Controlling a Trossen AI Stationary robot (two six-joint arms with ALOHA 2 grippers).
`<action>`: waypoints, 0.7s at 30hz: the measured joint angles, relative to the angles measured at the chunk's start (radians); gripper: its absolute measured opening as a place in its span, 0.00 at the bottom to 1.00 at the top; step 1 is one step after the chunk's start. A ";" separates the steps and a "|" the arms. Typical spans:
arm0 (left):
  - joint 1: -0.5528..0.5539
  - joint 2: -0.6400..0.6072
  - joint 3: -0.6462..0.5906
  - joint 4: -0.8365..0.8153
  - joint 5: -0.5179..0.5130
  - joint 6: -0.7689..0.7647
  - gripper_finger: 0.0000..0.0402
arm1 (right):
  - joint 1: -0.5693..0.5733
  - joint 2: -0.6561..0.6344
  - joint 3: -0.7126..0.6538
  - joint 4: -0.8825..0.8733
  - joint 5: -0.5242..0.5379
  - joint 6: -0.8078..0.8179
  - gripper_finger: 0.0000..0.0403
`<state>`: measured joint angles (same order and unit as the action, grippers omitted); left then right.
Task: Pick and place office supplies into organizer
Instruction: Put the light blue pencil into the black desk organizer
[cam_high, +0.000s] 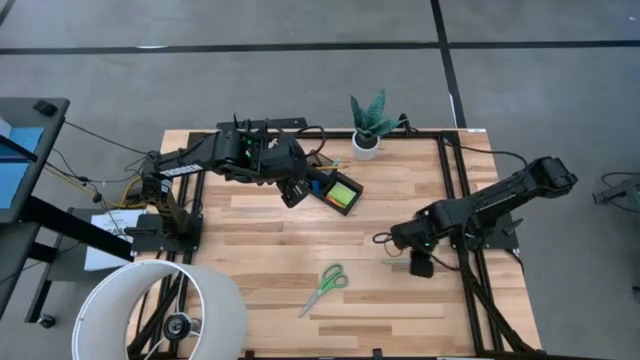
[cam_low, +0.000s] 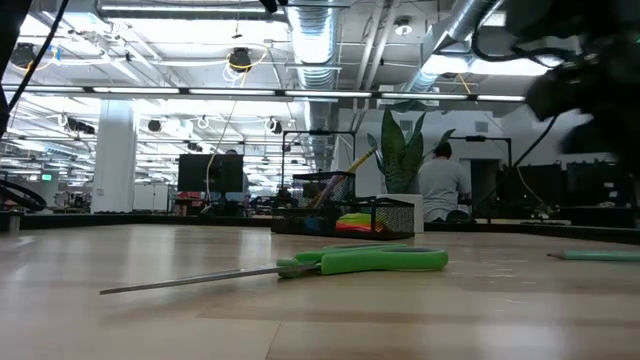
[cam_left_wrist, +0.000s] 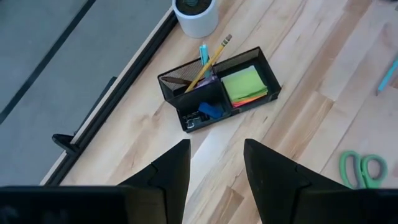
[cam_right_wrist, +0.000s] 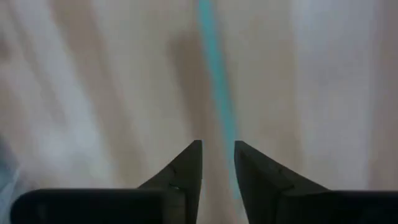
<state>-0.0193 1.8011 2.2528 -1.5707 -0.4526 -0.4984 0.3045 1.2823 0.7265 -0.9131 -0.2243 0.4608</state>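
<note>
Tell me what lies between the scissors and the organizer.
Nothing: in the high view only bare wood of the table separates the green-handled scissors from the black organizer. The low view agrees.

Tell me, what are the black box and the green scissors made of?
The organizer looks like black wire mesh, probably metal: you can see through its walls. The scissors seem to have matte green plastic handles and thin grey blades, likely metal, judging by their dull shine.
</note>
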 joint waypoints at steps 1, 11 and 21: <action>-0.002 0.000 0.000 0.000 0.000 0.001 0.36 | 0.010 0.000 0.014 -0.064 -0.049 0.029 0.23; -0.014 0.000 0.000 0.000 -0.062 0.022 0.36 | 0.154 -0.001 -0.085 -0.250 -0.216 0.159 0.23; -0.014 0.000 0.000 0.000 -0.101 0.060 0.36 | 0.073 0.029 -0.209 -0.047 -0.191 0.241 0.20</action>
<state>-0.0338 1.8011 2.2528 -1.5711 -0.5541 -0.4386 0.3773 1.3110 0.5173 -0.9597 -0.4155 0.7023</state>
